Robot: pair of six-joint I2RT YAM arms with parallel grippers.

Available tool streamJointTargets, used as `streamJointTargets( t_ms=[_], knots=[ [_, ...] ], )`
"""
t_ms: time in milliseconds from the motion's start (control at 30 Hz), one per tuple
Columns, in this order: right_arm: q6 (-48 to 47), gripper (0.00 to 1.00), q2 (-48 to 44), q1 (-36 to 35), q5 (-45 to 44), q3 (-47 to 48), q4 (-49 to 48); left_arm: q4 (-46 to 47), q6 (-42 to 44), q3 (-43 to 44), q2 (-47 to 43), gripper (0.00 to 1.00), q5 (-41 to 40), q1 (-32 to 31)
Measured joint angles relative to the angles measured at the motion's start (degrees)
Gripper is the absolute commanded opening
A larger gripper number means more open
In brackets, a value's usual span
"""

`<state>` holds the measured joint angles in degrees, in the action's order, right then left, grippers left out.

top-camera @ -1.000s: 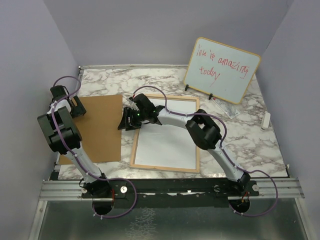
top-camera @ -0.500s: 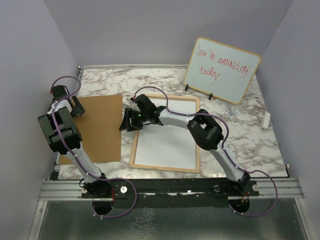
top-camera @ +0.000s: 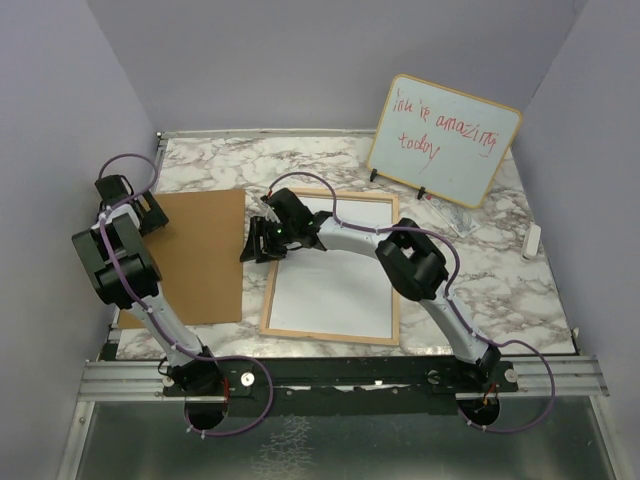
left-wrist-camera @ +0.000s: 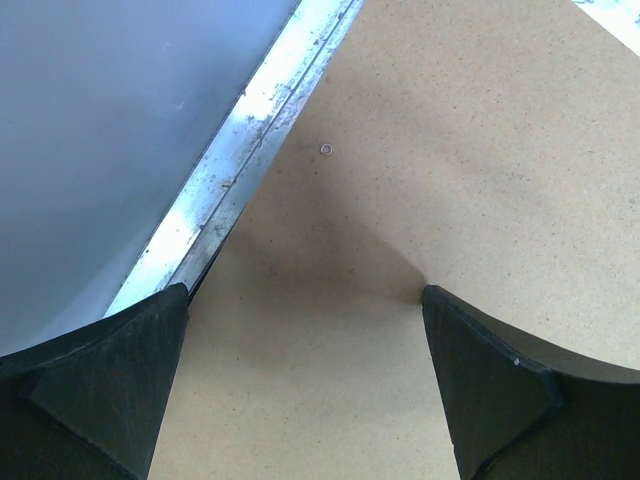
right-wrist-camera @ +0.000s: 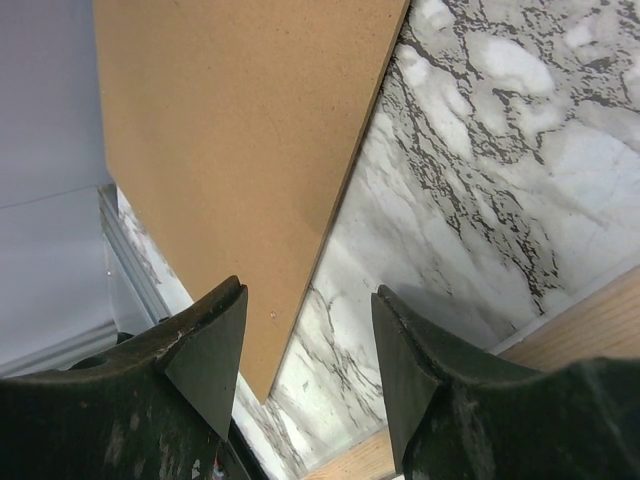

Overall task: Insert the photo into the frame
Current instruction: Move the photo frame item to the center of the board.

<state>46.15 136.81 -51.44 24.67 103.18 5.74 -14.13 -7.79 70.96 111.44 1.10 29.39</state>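
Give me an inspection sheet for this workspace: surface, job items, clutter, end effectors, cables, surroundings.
Surface: marble table, level.
Job's things: frame flat mid-table, white sheet inside; photo nothing seen.
Clutter: backing board left of frame; whiteboard propped back right; clear item, white item at right.
End effectors: left end effector open over the board; right end effector open, empty, over the gap between board and frame.
Cables: purple cables loop along both arms.
Surroundings: plain walls on three sides.

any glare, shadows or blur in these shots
Top external view: even, soft light, no glare on the whiteboard or frame. Left wrist view: a soft shadow falls on the brown backing board between the dark fingers of the left claw. Right wrist view: marble tabletop sharp, fingers of the right claw underexposed.
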Motion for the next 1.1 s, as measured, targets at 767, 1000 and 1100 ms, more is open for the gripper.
streamJointTargets(
  t_ms=[767,1000,1100],
  knots=[
    [5.6,0.57,0.52,0.07,-8.26,5.35,11.78,11.1,-3.98,-14.4,-8.98,0.95,5.51,0.28],
    [8.09,0.57,0.98,0.07,-11.41,7.65,16.92,9.29,-4.04,-17.31,-12.46,0.99,2.1,0.24],
    [8.59,0.57,1.09,0.07,-11.61,7.87,17.29,7.15,-5.81,-19.82,-15.93,0.99,0.79,-0.33]
  ],
)
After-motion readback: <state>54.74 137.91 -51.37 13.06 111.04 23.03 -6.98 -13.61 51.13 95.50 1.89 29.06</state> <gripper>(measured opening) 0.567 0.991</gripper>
